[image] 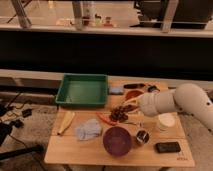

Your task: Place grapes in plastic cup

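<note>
My gripper (126,108) sits at the end of the white arm that reaches in from the right, over the middle of the wooden table (75,150). It is shut on the grapes (118,115), a small dark reddish-purple bunch that hangs from it well above the tabletop. The plastic cup (166,121), pale and translucent, stands upright to the right of the grapes, partly behind the arm. The purple bowl (117,141) is in front of the grapes.
A green tray (82,90) stands at the back left. A banana (65,122) and a blue cloth (89,130) lie at the left. A small can (142,136) and a black phone (167,147) are at the front right. An orange bowl (134,94) is behind the gripper.
</note>
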Controlling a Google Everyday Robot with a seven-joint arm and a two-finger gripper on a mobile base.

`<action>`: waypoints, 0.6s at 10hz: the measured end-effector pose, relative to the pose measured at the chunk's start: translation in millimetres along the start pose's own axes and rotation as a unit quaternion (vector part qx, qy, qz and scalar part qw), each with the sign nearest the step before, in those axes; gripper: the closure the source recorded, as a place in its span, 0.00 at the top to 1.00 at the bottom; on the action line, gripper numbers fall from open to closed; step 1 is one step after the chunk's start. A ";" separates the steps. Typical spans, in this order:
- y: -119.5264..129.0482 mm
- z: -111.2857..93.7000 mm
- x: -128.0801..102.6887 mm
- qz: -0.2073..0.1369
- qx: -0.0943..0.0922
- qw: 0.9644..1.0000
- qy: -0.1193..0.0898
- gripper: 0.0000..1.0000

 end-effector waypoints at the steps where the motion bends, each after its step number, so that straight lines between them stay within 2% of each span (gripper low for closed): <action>1: -0.7 1.6 -1.2 -0.001 -0.001 1.000 -0.001 0.19; 6: -0.6 1.8 -1.3 -0.001 -0.001 1.000 -0.001 0.19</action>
